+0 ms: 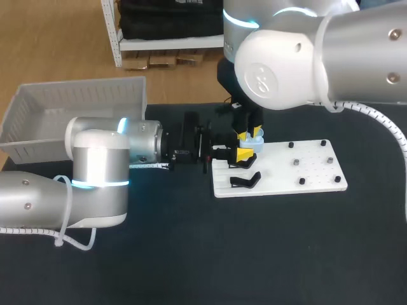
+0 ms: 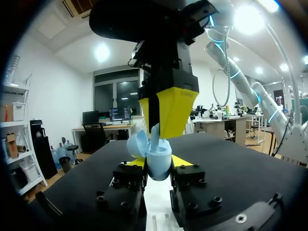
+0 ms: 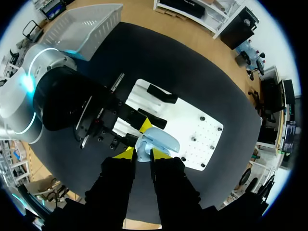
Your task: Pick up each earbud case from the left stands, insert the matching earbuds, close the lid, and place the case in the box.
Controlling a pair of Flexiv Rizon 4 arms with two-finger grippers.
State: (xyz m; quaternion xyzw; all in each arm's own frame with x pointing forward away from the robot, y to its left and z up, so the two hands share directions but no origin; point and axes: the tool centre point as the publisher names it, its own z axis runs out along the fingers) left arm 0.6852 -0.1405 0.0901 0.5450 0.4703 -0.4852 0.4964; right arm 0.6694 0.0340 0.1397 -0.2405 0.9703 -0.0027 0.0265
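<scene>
A pale blue earbud case [image 1: 256, 143] hangs over the left end of the white stand board [image 1: 299, 184]. My left gripper [image 1: 244, 153] comes in level from the left and is shut on the case body [image 2: 160, 162], whose lid [image 2: 136, 143] stands open. My right gripper [image 1: 250, 135] points straight down over the open case. Its yellow fingers [image 2: 171, 108] are shut on a small pale blue earbud [image 2: 155, 130] that dips into the case. In the right wrist view the case [image 3: 161, 139] lies just ahead of my right gripper [image 3: 143, 156].
A black curved stand [image 1: 245, 180] lies on the board's left part, and small black pegs [image 1: 291, 145] dot its right part. The white box [image 1: 76, 101] stands at the table's far left, behind my left arm [image 1: 102, 165]. The table is black.
</scene>
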